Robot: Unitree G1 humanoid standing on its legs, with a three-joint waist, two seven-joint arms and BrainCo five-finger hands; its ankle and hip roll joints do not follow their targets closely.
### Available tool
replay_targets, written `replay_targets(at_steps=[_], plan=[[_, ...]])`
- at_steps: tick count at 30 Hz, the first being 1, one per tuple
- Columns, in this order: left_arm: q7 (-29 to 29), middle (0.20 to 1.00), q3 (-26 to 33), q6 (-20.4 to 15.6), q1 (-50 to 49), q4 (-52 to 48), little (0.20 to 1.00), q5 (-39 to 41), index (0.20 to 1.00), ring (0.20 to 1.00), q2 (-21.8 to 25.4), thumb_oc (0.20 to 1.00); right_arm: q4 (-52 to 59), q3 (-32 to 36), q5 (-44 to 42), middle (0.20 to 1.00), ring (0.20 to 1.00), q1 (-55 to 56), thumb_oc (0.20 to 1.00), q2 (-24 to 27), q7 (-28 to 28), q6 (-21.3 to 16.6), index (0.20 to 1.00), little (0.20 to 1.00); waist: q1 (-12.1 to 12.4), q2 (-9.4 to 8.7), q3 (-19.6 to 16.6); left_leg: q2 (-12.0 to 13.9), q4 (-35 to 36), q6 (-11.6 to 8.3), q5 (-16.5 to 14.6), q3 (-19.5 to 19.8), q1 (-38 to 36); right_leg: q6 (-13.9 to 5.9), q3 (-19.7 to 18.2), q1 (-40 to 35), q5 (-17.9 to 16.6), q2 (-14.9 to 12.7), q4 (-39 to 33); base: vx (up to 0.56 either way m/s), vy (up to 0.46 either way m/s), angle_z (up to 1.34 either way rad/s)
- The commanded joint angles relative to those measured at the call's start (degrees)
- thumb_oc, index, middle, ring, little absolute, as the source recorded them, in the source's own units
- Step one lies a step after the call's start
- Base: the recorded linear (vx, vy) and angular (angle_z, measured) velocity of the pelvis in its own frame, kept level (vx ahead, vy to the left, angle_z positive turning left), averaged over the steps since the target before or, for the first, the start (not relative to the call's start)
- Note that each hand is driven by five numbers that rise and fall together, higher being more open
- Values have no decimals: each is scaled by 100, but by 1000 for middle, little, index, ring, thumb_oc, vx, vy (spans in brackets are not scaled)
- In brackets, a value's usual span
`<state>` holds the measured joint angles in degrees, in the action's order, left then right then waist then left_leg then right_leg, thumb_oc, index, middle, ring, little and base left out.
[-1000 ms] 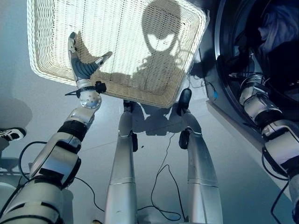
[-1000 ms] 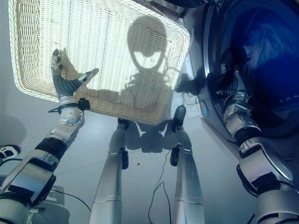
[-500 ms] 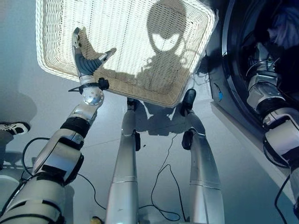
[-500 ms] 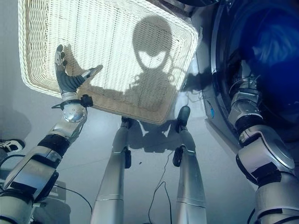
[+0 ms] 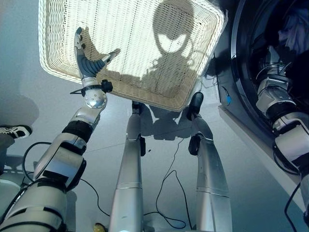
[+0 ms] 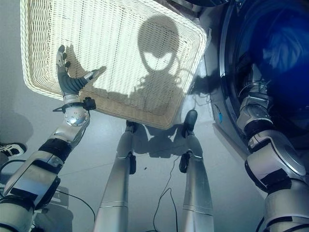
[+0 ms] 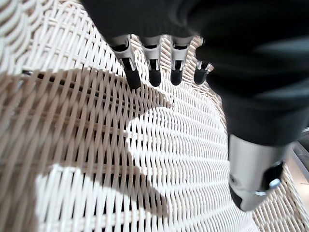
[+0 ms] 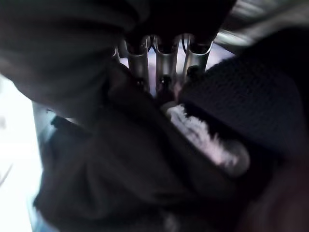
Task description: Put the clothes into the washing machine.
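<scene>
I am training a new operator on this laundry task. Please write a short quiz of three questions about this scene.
1. True or false: the white woven wicker basket holds a pile of clothes.
2. Which hand hovers over the basket with straight fingers? A) left hand B) right hand
3. Fill in: the right arm reaches into the round opening of the ______, among dark clothes.

Key: 1 false; 2 A; 3 washing machine.

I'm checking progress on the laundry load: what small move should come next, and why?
Probably ease the right robot hand off the dark clothes and draw it out of the washing machine. Its fingers sit buried in the fabric inside the drum, the wicker basket looks empty, and the left robot hand hovers open over it.
</scene>
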<state>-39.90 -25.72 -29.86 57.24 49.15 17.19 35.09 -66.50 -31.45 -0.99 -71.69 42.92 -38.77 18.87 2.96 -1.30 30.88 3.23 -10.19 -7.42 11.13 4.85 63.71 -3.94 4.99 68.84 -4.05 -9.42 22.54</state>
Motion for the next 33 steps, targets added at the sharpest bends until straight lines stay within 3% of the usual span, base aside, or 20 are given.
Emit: replay_targets(at_steps=[1,3,6,12,16,20,21,22,23,24,27,29,31,33], plan=[[-110,1000,495,-527,-490,-230,1000,51,1000,1000,0,1000,-278,888,-2881,200,200,436,200,754,-1166,-722,200,200,-189,279,-109,-267,-597,298,-654,86,15,-343,143,-330,-384,353,-454,0,0,0],[-265,1000,617,-547,-852,-488,1000,-120,1000,1000,-1,1000,-225,1722,-4020,200,200,795,200,998,-1494,-1465,200,200,-215,220,-109,-247,-599,307,-712,102,-5,-368,148,-371,-398,362,-475,0,0,0],[-420,1000,635,-379,-1013,-720,1000,-145,1000,1000,62,1000,-53,2388,-5019,200,200,1133,200,1289,-1769,-2219,200,200,-290,110,-109,-218,-625,314,-750,94,-27,-392,140,-406,-444,393,-477,0,0,0],[-167,1000,549,-112,-554,-552,1000,253,1000,1000,448,1000,-64,2431,-5805,200,200,876,200,1897,-1809,-2739,200,200,-401,-91,-109,-195,-532,309,-699,130,-77,-408,127,-458,-531,440,-570,-2,-11,-2],[-28,1000,446,-178,-396,-329,1000,438,1000,1000,602,1000,-283,2423,-5663,200,200,712,200,2074,-1969,-3196,200,200,-407,-101,-109,-204,-521,313,-702,171,-124,-422,127,-508,-540,440,-585,1,-26,-3],[71,1000,427,-202,-333,-244,1000,554,1000,1000,642,1000,-116,2253,-5389,200,200,425,200,2036,-2073,-3162,200,200,-386,-70,-109,-227,-495,315,-716,185,-162,-408,126,-548,-508,430,-635,0,0,0],[86,1000,417,-192,-314,-239,1000,571,1000,1000,638,1000,-141,2202,-5371,464,464,376,464,2011,-1929,-3136,464,464,-380,-62,-109,-229,-474,314,-711,182,-178,-407,135,-562,-505,422,-647,0,0,0],[124,1000,419,-178,-281,-215,1000,596,1000,1000,627,1000,-159,2143,-5356,940,940,315,940,1972,-1740,-3017,940,940,-373,-56,-109,-232,-462,308,-707,177,-196,-402,139,-580,-500,417,-664,0,0,0],[145,1000,409,-188,-306,-207,1000,612,1000,1000,607,1000,-171,2086,-5399,1000,1000,318,1000,1922,-1502,-2916,1000,1000,-353,-41,-109,-220,-462,302,-748,172,-253,-409,139,-637,-450,416,-653,0,0,0],[190,1000,402,-198,-274,-197,1000,646,1000,1000,614,1000,-206,2006,-5207,1000,1000,255,1000,1897,-1281,-2752,1000,1000,-343,-28,-109,-237,-440,308,-689,173,-206,-395,149,-596,-485,395,-674,0,0,0],[246,1000,350,-231,-263,-150,1000,674,1000,1000,566,1000,-260,1673,-4320,1000,1000,143,1000,1781,-1390,-2501,1000,1000,-294,-5,-109,-232,-454,316,-734,176,-242,-389,172,-637,-421,384,-648,0,0,0],[270,1000,323,-257,-247,-161,1000,680,1000,1000,555,1000,-149,1423,-3869,1000,1000,-14,1000,1707,-1517,-2136,1000,1000,-259,0,-109,-254,-471,319,-733,185,-209,-382,191,-619,-419,379,-659,0,0,0],[209,1000,252,-262,-246,-206,1000,621,1000,1000,507,1000,-32,995,-2703,1000,1000,-194,1000,1636,-1708,-1619,1000,1000,-235,22,-109,-252,-472,332,-733,172,-187,-383,232,-612,-412,355,-653,0,0,0],[187,1000,229,-247,-191,-247,1000,622,1000,1000,512,1000,75,829,-2822,1000,1000,-333,1000,1600,-1735,-1562,1000,1000,-230,41,-109,-265,-467,340,-674,169,-96,-370,244,-533,-440,341,-658,0,0,0]])
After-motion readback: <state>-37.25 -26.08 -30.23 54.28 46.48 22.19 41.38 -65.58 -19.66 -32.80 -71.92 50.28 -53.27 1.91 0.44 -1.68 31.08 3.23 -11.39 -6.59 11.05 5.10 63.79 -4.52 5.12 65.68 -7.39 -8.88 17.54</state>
